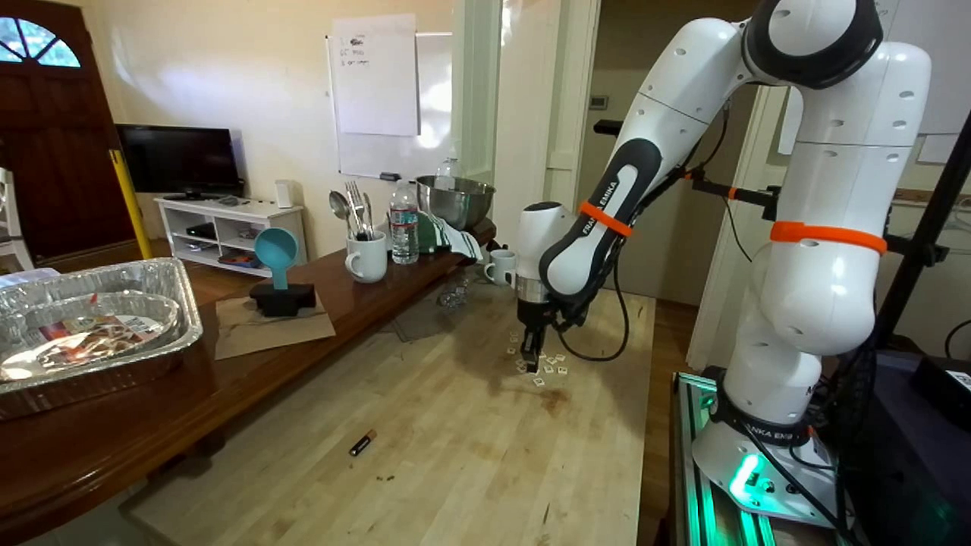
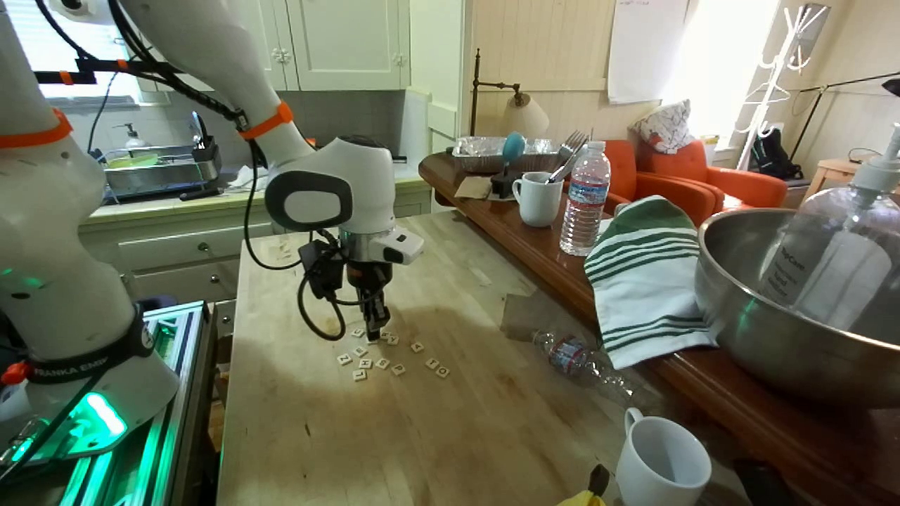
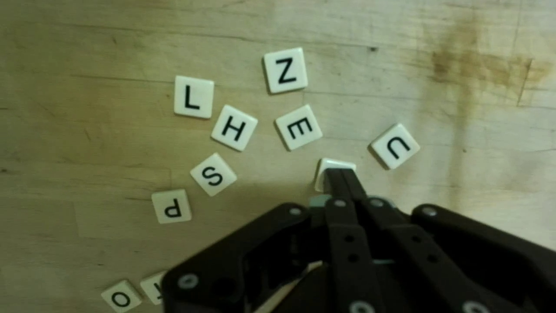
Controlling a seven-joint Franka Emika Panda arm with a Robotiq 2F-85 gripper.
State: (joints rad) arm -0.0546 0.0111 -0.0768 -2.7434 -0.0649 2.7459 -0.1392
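Observation:
My gripper (image 3: 341, 170) points down at the wooden tabletop, its two dark fingertips pressed together with no gap. It also shows over the tiles in both exterior views (image 1: 532, 367) (image 2: 374, 334). A white tile (image 3: 337, 164) lies right under the fingertips, its face mostly hidden; I cannot tell whether they touch it. Around it lie white letter tiles: U (image 3: 400, 148) to the right, E (image 3: 304, 135), Z (image 3: 299, 65), H (image 3: 222, 126), L (image 3: 203, 93), S (image 3: 223, 167) and P (image 3: 180, 217). O (image 3: 128, 289) and a partly hidden tile (image 3: 150, 288) lie at the lower left.
A battery (image 1: 362, 443) lies on the table. Along the raised brown counter (image 1: 250, 379) are a dark stand with a blue scoop (image 1: 278, 254), a mug of cutlery (image 1: 367, 259), a bottle (image 1: 403, 227) and a steel bowl (image 2: 745, 302). Below it lie a bottle (image 2: 571, 357) and a mug (image 2: 664, 457).

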